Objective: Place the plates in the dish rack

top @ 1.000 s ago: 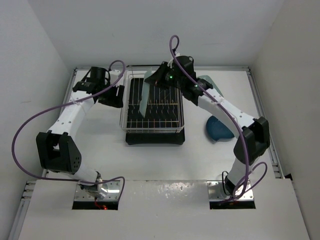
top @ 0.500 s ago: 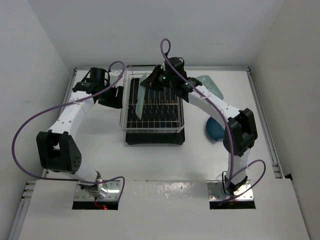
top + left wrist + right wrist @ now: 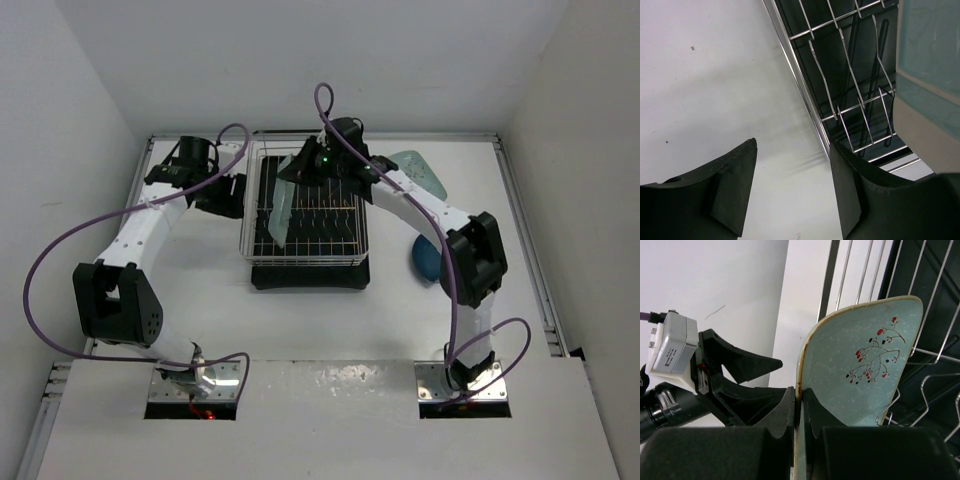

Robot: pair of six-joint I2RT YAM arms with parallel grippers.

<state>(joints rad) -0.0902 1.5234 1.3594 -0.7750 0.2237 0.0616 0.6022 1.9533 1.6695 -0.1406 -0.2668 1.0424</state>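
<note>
The chrome wire dish rack point(image 3: 258, 243) sits on its black tray at the table's far middle. My right gripper point(image 3: 300, 172) is shut on the rim of a pale mint-green plate point(image 3: 283, 208) with a red berry sprig point(image 3: 867, 360), holding it on edge over the rack's left side, its lower end among the bars. A second mint plate point(image 3: 422, 172) lies flat right of the rack. The dark blue plate point(image 3: 428, 262) lies further front right, partly hidden by my right arm. My left gripper point(image 3: 232, 190) is open and empty beside the rack's left edge point(image 3: 805, 95).
White walls enclose the table on three sides. A raised rail point(image 3: 525, 240) runs along the right edge. My left arm's purple cable point(image 3: 60, 260) loops out to the left. Bare table shows in front of the rack point(image 3: 310, 320).
My right gripper has carried the mint plate lower and slightly leftward, over the rack's left side. The right elbow swung in. The left arm has not moved.
</note>
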